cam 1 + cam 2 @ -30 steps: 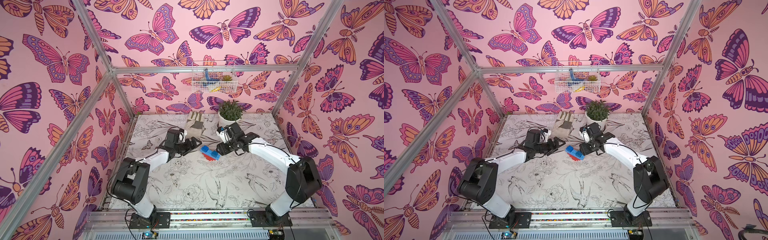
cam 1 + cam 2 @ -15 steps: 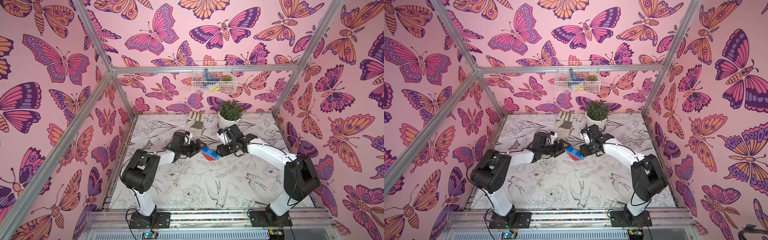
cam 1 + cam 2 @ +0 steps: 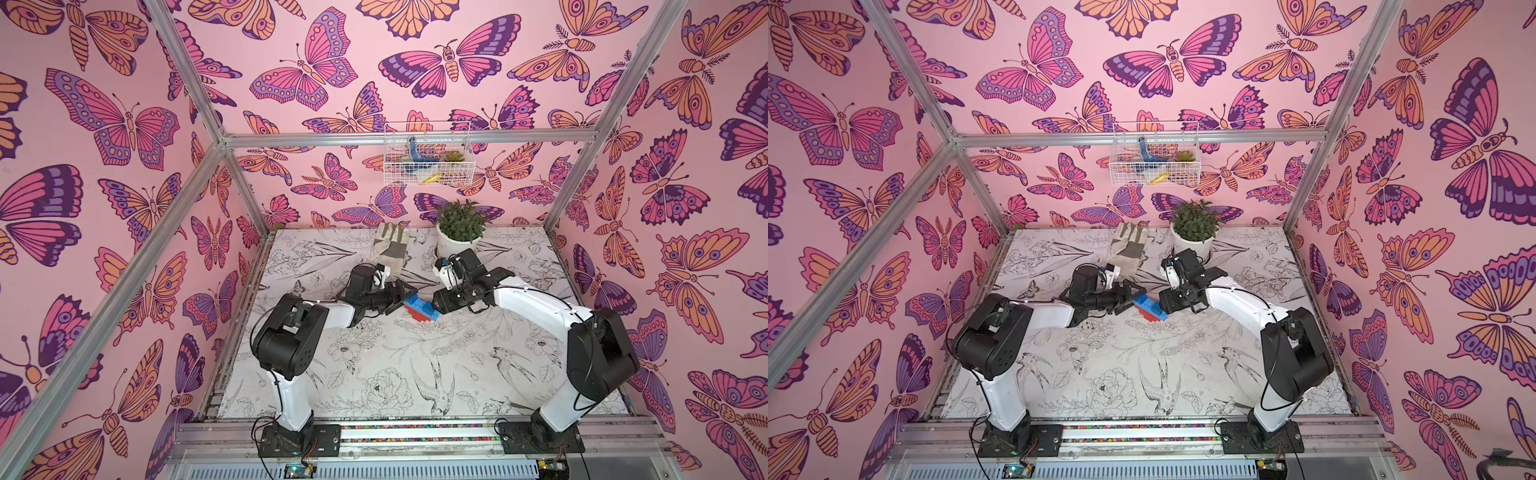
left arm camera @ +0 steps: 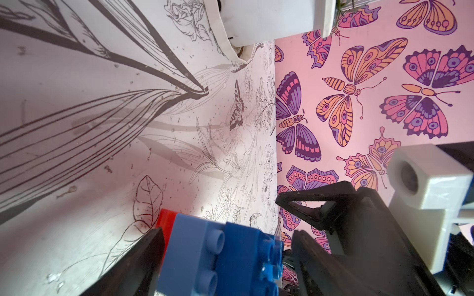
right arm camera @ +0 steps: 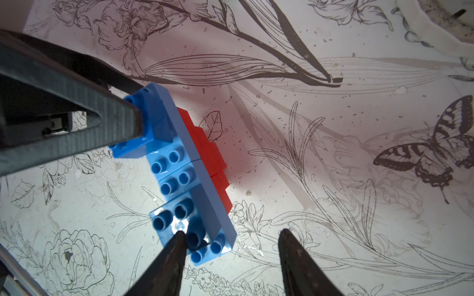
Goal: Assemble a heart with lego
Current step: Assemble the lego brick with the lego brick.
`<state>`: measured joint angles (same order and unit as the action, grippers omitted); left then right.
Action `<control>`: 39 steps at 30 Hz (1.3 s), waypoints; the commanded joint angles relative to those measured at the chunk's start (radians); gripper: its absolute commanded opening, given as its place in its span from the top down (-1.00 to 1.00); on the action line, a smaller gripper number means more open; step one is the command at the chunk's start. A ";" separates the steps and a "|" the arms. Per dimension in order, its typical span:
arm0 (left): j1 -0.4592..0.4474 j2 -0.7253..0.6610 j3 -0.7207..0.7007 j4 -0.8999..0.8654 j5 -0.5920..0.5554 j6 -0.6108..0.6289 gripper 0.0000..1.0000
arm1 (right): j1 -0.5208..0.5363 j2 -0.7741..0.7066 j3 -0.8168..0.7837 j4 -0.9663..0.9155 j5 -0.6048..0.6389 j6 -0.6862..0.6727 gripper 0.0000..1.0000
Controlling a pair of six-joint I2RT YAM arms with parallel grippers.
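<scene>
Bricks of smooth, glossy plastic, joined into the heart [image 3: 422, 308], rest on the flower-printed surface [image 3: 395, 374], a little beyond its middle and between the two arms. At the heart's far-left end sits the left tool [image 3: 405, 299], its black jaws spread around that end. The left wrist view shows a blue studded brick between the two fingers [image 4: 139, 264]; whether they press on it I cannot tell.

The heart's long axis runs from far left to near right. Its blue half lies on the far side, with round studs showing and a small square brick raised at each end. Its red half lies on the near side and steps narrower away from the blue.

At the near-right end the right tool [image 5: 230, 234] stands spread. One pointed black fingertip [image 5: 177, 246] rests on the blue studs, and its mate hangs over bare surface.

Farther back, a grey-and-cream fabric glove [image 3: 388, 249] lies left of a potted plant [image 3: 455, 245] in a round white pot.
</scene>
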<state>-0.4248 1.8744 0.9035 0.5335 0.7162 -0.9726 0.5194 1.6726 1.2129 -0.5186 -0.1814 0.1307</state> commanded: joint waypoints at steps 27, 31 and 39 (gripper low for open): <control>-0.017 0.003 -0.083 0.066 -0.010 -0.002 -0.43 | -0.002 0.041 0.034 -0.031 0.007 0.007 -0.17; -0.027 -0.010 -0.082 0.045 -0.030 0.007 -0.47 | 0.002 0.042 0.036 -0.033 0.018 0.014 -0.17; -0.042 -0.030 -0.087 0.006 -0.065 0.021 -0.51 | 0.014 0.052 0.040 -0.034 0.036 0.028 -0.16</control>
<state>-0.4473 1.8622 0.8459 0.6086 0.6537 -0.9699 0.5236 1.6894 1.2320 -0.5289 -0.1791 0.1371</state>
